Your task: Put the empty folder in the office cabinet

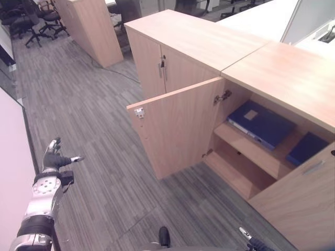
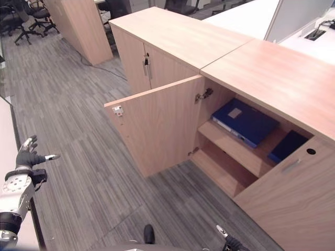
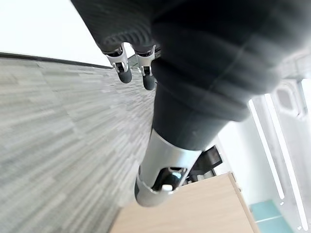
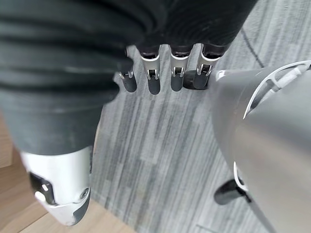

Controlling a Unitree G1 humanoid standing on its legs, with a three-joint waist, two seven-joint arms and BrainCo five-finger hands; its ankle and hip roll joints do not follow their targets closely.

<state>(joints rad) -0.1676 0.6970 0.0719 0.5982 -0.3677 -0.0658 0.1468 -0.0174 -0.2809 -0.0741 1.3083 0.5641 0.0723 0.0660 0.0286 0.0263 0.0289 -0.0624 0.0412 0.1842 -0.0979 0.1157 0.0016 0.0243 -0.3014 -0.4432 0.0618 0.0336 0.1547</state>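
Note:
The office cabinet (image 1: 282, 73) stands with its left door (image 1: 178, 125) swung out over the floor. On its upper shelf lies a blue folder (image 1: 260, 124) with a pale label, and a second blue folder (image 1: 308, 147) lies to its right. My left hand (image 1: 52, 159) hangs far left of the cabinet, open, fingers and thumb spread, holding nothing. My right hand (image 4: 153, 73) hangs above the grey floor with straight fingers and nothing in it; one fingertip (image 1: 247, 234) peeks in at the lower edge.
A closed twin cabinet (image 1: 183, 42) adjoins the open one on its far side. The cabinet's right door (image 1: 303, 198) is shut at the lower right. A tall wooden unit (image 1: 94, 26) and office chairs (image 1: 31, 21) stand at the back. A white panel (image 1: 10, 172) borders the left.

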